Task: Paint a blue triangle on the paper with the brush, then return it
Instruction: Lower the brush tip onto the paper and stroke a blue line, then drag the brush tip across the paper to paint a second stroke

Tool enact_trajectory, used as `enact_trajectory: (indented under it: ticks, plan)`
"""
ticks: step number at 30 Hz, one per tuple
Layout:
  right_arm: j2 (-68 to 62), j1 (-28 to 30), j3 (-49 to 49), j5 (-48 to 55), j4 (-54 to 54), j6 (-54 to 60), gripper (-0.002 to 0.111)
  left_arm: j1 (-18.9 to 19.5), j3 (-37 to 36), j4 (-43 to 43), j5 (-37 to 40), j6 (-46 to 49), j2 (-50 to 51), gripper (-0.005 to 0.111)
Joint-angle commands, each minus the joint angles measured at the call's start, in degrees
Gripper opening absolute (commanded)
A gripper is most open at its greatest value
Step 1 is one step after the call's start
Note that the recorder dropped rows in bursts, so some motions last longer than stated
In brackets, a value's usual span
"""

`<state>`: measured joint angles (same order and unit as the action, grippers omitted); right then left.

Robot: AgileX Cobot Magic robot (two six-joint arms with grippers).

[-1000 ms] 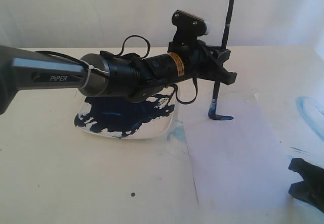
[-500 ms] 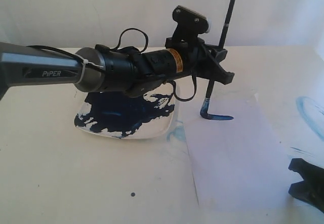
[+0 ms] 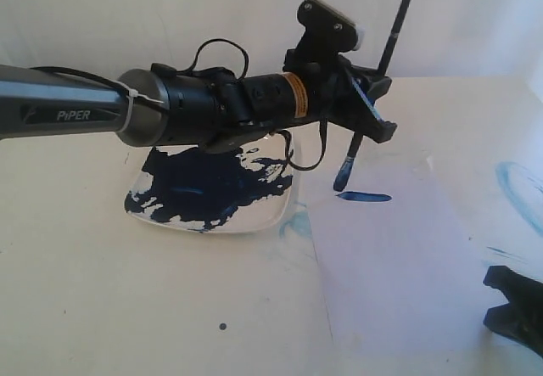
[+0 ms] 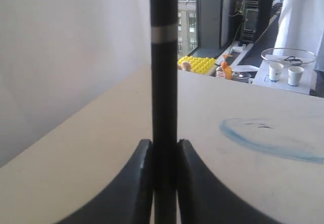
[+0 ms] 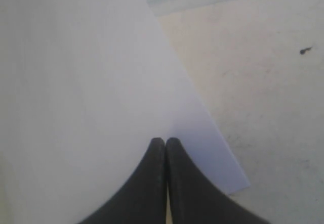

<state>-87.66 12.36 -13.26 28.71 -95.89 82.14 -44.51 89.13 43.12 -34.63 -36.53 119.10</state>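
Note:
My left gripper (image 3: 379, 104) (image 4: 164, 145) is shut on the black handle of the brush (image 3: 373, 92) (image 4: 164, 82). The brush leans with its top to the right. Its blue-stained tip (image 3: 342, 178) hangs just above the paper (image 3: 390, 257) (image 5: 76, 82), near the sheet's far left edge. One short dark-blue stroke (image 3: 365, 196) lies flat on the paper right of the tip; no blue triangle shape shows. My right gripper (image 3: 513, 308) (image 5: 165, 142) is shut on nothing and rests low by the paper's near right corner.
A white square dish (image 3: 287, 191) smeared with dark navy paint (image 3: 208, 188) sits left of the paper, under the left arm. Pale blue curved smears (image 3: 517, 188) (image 4: 268, 138) mark the table at the right. A small dark dot (image 3: 223, 326) is near the front.
The brush tip dragged left along the paper, then lifted off, leaving the short stroke. The left arm rose and the brush now leans further to the right. The right gripper stayed still.

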Motion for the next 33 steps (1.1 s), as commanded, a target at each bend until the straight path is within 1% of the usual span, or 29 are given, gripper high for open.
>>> enact_trajectory:
  ticks: [1, 4, 7, 11, 13, 19, 22, 25, 29, 33]
  plan:
    - [-0.3, 0.2, 0.6, -4.7, 1.7, 0.3, 0.0, -0.1, 0.2, 11.7, -3.2, -3.5, -1.9, 0.0]
    - [-0.3, 0.2, 0.6, -4.7, 1.7, 0.3, 0.0, 0.1, 0.2, 21.7, -4.5, -8.4, -2.0, 0.0]
    - [-0.3, 0.2, 0.6, -4.7, 1.7, 0.3, 0.0, 1.5, 0.2, 28.4, -11.1, -13.9, -2.0, 0.0]
    - [-0.3, 0.2, 0.6, -4.7, 1.7, 0.3, 0.0, 3.6, 0.2, 31.1, -18.7, -14.7, -1.7, 0.0]
    - [-0.3, 0.2, 0.6, -4.7, 1.7, 0.3, 0.0, 3.9, 0.2, 32.5, -19.6, -15.1, -1.7, 0.0]
    - [-0.3, 0.2, 0.6, -4.7, 1.7, 0.3, 0.0, 4.5, 0.3, 40.6, -22.1, -18.5, -1.7, 0.0]
    - [-0.3, 0.2, 0.6, -4.8, 1.7, 0.3, 0.0, 6.1, 0.8, 42.4, -25.5, -19.3, -1.5, 0.0]
    - [-0.3, 0.2, 0.6, -4.8, 1.7, 0.3, 0.0, 7.7, 3.0, 42.4, -30.1, -20.5, -0.9, 0.0]
    - [-0.3, 0.2, 0.6, -4.8, 1.7, 0.3, 0.0, 9.0, 7.1, 45.1, -32.0, -24.0, 0.9, 0.0]
    - [-0.3, 0.2, 0.6, -4.8, 1.7, 0.3, 0.0, 9.2, 10.5, 48.3, -33.2, -26.9, 3.2, 0.0]
